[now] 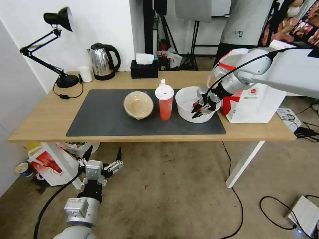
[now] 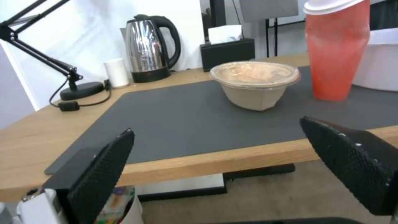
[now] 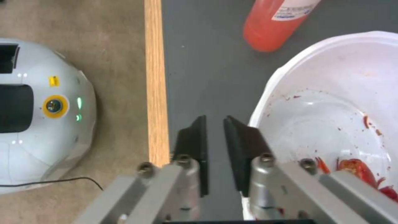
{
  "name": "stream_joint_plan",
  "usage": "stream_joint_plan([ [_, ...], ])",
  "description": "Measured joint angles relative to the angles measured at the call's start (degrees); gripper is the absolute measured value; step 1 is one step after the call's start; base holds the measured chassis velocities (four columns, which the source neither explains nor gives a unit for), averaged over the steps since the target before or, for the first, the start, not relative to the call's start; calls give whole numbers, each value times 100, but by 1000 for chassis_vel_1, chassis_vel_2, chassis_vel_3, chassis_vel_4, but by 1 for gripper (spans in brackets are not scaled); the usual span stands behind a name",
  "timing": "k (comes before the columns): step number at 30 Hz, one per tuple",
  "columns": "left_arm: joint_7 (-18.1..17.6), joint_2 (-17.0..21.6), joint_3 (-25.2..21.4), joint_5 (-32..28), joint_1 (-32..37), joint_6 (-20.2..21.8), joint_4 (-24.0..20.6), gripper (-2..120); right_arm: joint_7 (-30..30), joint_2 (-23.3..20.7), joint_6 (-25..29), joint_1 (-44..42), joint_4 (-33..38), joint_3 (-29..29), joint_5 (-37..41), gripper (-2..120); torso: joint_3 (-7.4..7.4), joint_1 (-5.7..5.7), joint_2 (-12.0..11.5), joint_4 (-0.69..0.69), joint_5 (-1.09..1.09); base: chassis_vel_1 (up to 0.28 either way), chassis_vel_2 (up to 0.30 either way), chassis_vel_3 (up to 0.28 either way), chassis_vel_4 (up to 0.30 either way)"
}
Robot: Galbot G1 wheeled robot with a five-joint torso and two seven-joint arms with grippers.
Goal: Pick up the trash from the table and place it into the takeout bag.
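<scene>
Three pieces of trash stand on the dark mat of the table [image 1: 40,126]: a beige bowl [image 1: 138,105], a red drink cup [image 1: 165,103] with a white lid, and a large white bowl [image 1: 189,101] with red crayfish scraps. My right gripper [image 1: 199,111] hovers at the white bowl's near right rim. Seen from the right wrist, the right gripper [image 3: 215,119] is shut to a narrow slit with only mat showing between its pads, just outside the white bowl [image 3: 331,102]. The takeout bag [image 1: 256,101] stands right of the bowl. My left gripper [image 1: 104,149] hangs open below the table's front edge.
A steel kettle [image 1: 102,61], a black tissue box [image 1: 144,69], a small white cup [image 1: 85,73] and a black desk lamp [image 1: 63,79] line the table's back. A red-and-white carton [image 1: 50,164] sits on the floor under the left end. Cables run across the floor at the right.
</scene>
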Motion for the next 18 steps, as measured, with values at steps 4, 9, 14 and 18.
stream_joint_plan([
  [4,0,0,0,0,0,0,0,100,-54,0,10,-61,-55,47,-1,0,0,0,0,0,0,0,0,0,0],
  [9,0,0,0,0,0,0,0,100,-127,2,18,-82,-108,74,-2,0,0,0,0,0,1,0,0,0,0],
  [14,0,0,0,0,0,0,0,100,-154,0,28,-83,-139,94,2,0,0,0,0,0,0,0,0,0,0],
  [18,0,0,0,0,0,0,0,100,-97,-16,178,-69,-153,118,49,2,0,0,0,0,1,0,0,0,0],
])
